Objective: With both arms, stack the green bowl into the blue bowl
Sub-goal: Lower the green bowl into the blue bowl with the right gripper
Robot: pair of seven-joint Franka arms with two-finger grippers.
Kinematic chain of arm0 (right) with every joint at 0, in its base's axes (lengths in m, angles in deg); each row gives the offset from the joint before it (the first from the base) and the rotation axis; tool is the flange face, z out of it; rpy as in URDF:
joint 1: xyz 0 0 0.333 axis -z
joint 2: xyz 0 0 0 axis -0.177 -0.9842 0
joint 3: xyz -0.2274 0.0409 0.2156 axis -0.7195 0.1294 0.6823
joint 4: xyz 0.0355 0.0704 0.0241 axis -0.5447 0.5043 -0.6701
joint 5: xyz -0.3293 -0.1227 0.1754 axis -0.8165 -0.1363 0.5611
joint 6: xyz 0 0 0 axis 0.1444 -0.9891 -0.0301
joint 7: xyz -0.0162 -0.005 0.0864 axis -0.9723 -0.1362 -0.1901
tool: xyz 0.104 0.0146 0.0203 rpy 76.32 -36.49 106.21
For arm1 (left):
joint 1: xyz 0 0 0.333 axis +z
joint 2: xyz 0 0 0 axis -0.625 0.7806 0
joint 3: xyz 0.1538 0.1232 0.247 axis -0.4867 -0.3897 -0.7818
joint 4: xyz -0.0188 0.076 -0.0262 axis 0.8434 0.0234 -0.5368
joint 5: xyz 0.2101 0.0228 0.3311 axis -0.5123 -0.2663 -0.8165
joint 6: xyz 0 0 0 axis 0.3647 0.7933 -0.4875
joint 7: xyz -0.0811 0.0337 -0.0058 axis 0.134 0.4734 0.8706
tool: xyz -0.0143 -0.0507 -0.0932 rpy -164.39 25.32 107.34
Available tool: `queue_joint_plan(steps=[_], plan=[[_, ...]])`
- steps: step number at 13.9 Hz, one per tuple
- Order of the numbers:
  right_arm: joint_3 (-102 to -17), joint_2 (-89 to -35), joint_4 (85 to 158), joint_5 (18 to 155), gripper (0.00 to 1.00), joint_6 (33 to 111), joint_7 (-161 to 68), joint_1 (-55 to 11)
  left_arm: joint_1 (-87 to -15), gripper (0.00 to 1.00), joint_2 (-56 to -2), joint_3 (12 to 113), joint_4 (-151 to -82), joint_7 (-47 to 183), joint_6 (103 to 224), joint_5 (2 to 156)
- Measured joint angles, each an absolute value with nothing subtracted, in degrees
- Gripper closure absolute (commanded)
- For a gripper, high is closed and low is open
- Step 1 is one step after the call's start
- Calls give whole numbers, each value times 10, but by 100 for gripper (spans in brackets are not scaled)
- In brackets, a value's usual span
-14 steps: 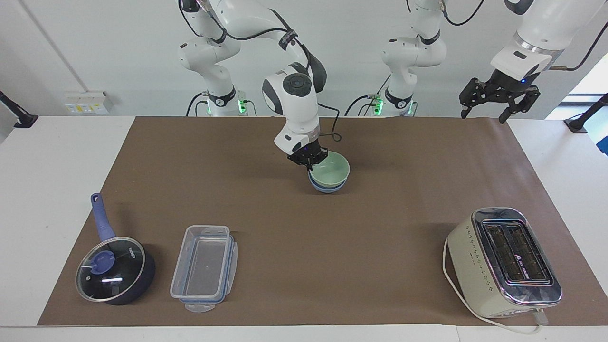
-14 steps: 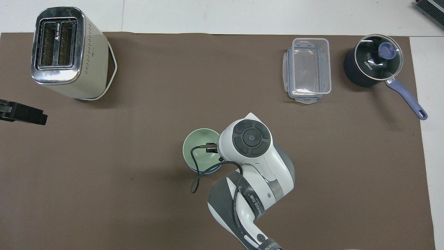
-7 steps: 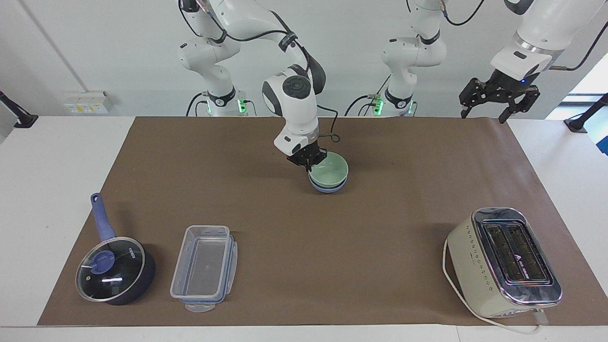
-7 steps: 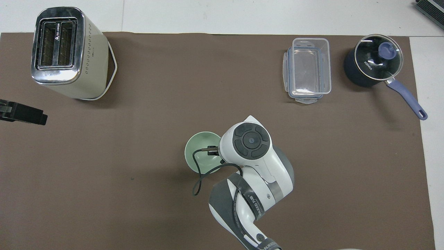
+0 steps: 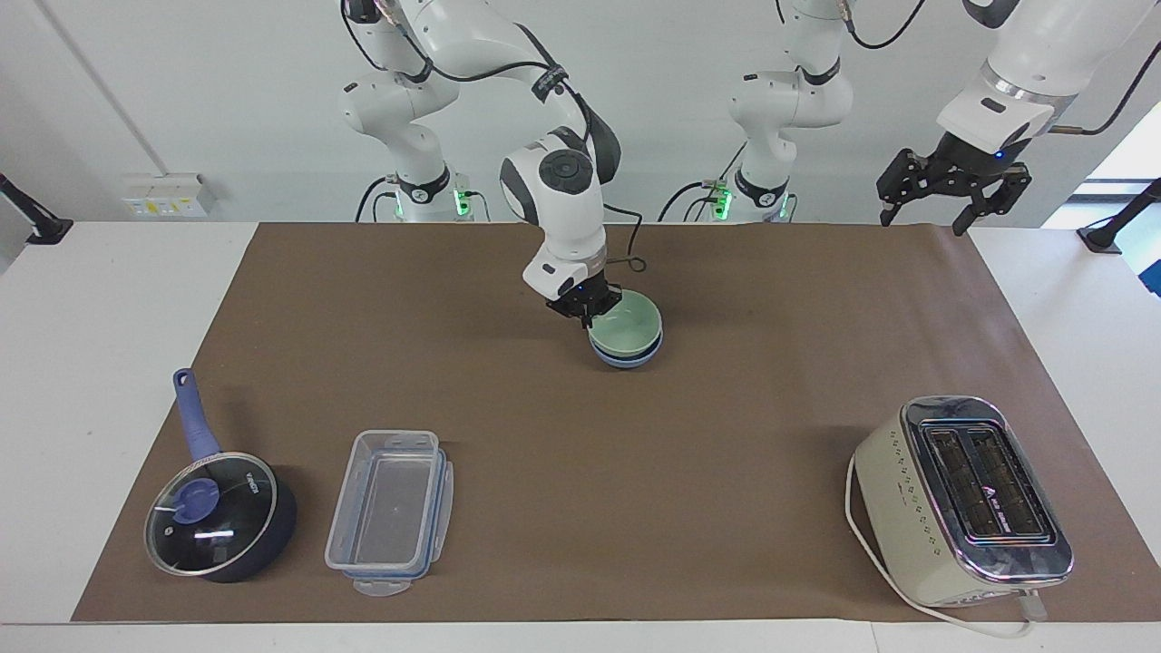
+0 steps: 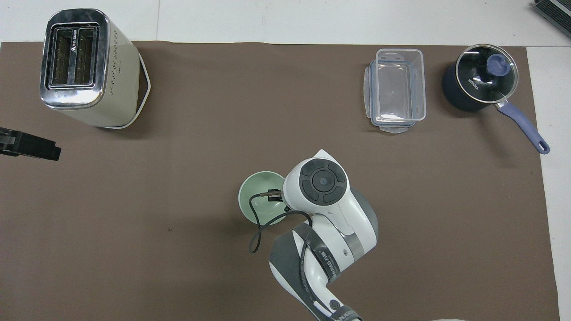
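Note:
The pale green bowl [image 5: 632,325] sits nested in the light blue bowl [image 5: 626,359] on the brown mat, midway between the two arms' ends. My right gripper [image 5: 590,314] is shut on the green bowl's rim on the side toward the right arm's end. From overhead the green bowl [image 6: 259,201] shows beside the right arm's wrist, and the blue bowl is hidden under it. My left gripper [image 5: 925,220] waits open and empty, raised over the mat's corner at the left arm's end, and it shows at the overhead view's edge as well [image 6: 31,147].
A cream toaster [image 5: 966,499] [image 6: 84,67] stands farthest from the robots at the left arm's end. A clear plastic container [image 5: 390,508] [image 6: 397,89] and a dark blue lidded saucepan [image 5: 218,517] [image 6: 479,82] sit at the right arm's end.
My right gripper has shifted slightly toward the robots with the green bowl's rim, and the green bowl now sits squarer over the blue bowl. The left arm has not moved.

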State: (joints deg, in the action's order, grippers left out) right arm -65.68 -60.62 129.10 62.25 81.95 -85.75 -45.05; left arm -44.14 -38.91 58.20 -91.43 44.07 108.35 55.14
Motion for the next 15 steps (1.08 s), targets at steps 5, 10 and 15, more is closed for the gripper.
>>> queue_joint_plan(steps=[5,10,15], plan=[[-657,-607,1292,623,100,847,-857,-451,-441,0,-389,582,-914,441,1083,551],[-656,-609,1294,623,100,856,-857,-451,-441,0,-389,582,-914,441,1083,551],[-655,-609,1298,623,100,856,-853,-451,-441,0,-389,582,-914,441,1083,551]])
